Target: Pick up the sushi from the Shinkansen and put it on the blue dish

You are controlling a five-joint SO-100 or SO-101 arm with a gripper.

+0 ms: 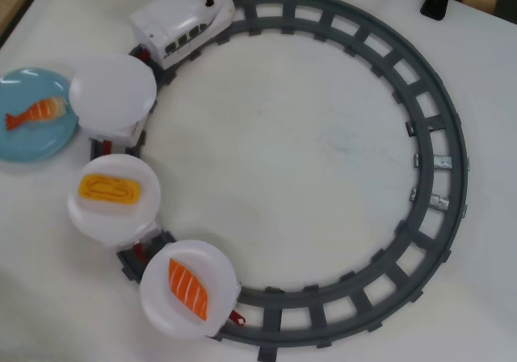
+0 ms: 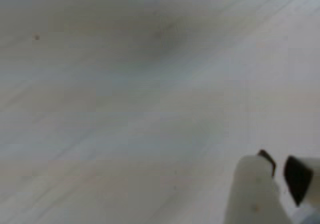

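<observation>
The shrimp nigiri (image 1: pixel 35 111) lies on the blue dish (image 1: pixel 24 148) at the counter's left edge; the Shinkansen (image 1: pixel 182 20) car beside it is bare. The claw (image 2: pixel 278 170), nearly closed, grips nothing.

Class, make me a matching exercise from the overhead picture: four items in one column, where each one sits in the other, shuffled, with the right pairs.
Items
1. shrimp sushi
2. egg sushi
3. salmon sushi
4. Shinkansen

Places
A. white plate nearest the bottom edge
B. blue dish
C. top of the grey track
D. middle white plate

Pairs: 1-B, 2-D, 3-A, 4-C
</observation>
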